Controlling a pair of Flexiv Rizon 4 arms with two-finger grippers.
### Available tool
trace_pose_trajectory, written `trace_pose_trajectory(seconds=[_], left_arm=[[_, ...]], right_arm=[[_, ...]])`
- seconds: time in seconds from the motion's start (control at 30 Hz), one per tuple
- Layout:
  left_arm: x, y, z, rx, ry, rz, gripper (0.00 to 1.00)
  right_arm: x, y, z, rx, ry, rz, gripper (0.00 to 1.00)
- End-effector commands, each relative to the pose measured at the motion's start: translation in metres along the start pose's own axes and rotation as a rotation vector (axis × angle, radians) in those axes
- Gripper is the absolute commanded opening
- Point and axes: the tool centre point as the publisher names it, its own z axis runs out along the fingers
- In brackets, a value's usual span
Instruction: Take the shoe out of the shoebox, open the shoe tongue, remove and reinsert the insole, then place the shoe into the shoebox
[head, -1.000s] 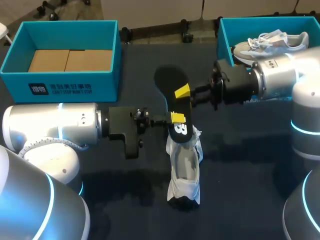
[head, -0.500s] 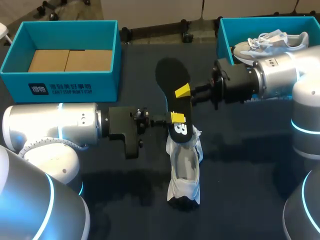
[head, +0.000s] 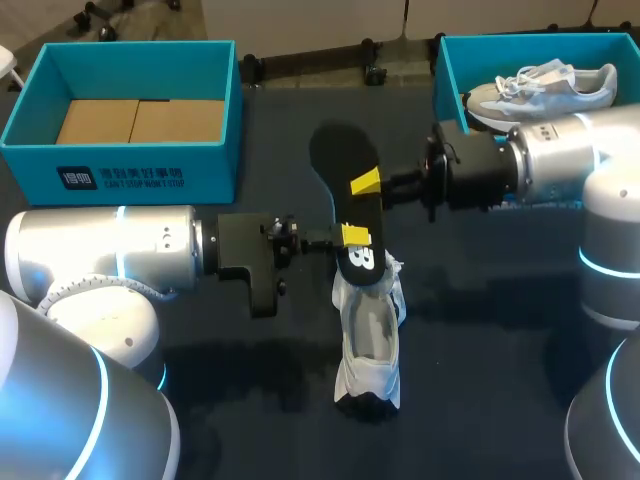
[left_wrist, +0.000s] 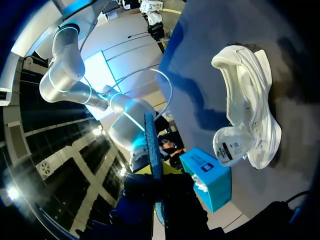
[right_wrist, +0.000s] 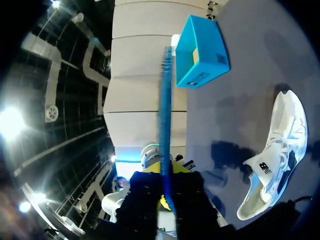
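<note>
A black insole (head: 345, 160) hangs tilted above the table, its heel end over the white shoe (head: 368, 335) that lies on the dark tabletop. My left gripper (head: 352, 236) is shut on the insole's lower part from the left. My right gripper (head: 366, 184) is shut on its middle from the right. In the left wrist view the insole (left_wrist: 152, 150) shows edge-on between the fingers of my left gripper (left_wrist: 159, 197), with the shoe (left_wrist: 250, 115) ahead on the table. In the right wrist view the insole (right_wrist: 165, 110) runs straight out of my right gripper (right_wrist: 167, 192), the shoe (right_wrist: 275, 150) lying beside it.
A blue shoebox (head: 120, 165) with cardboard in its bottom stands at the back left. A second blue shoebox (head: 450, 75) at the back right holds another pale shoe (head: 545, 85). Dark tabletop lies bare in front of and beside the white shoe.
My right gripper's fingers have closed in on the insole. The insole, the left arm and the shoe have hardly moved.
</note>
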Motion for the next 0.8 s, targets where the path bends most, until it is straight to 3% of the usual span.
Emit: trace_pose_trajectory(seconds=[0.03, 0.23, 0.27, 0.3, 0.33, 0.37, 0.6, 0.8], left_arm=[[0.001, -0.002, 0.001, -0.004, -0.001, 0.002, 0.0], [-0.005, 0.001, 0.0, -0.003, -0.001, 0.002, 0.02], [-0.006, 0.002, 0.0, -0.003, -0.001, 0.002, 0.19], [-0.008, 0.005, -0.001, -0.006, 0.004, -0.004, 0.48], [-0.009, 0.005, -0.002, -0.008, -0.003, -0.013, 0.67], [-0.01, 0.007, -0.004, -0.008, -0.009, -0.028, 1.0], [-0.013, 0.014, -0.024, 0.03, 0.022, -0.083, 1.0], [-0.012, 0.024, -0.052, 0.085, 0.117, -0.169, 1.0]], right_arm=[[0.0, -0.002, 0.0, -0.012, 0.001, 0.0, 0.0], [0.0, -0.002, 0.0, -0.008, 0.0, -0.001, 0.0], [-0.001, -0.002, 0.0, -0.007, 0.0, -0.001, 0.0], [-0.002, -0.002, 0.0, -0.005, -0.001, -0.001, 0.0], [-0.002, -0.002, 0.0, -0.004, -0.001, -0.001, 0.0], [-0.003, -0.002, 0.0, -0.002, -0.002, -0.001, 0.0], [-0.014, -0.005, -0.003, 0.007, 0.003, -0.005, 0.0], [-0.027, -0.008, -0.002, 0.018, 0.008, -0.003, 0.0]])
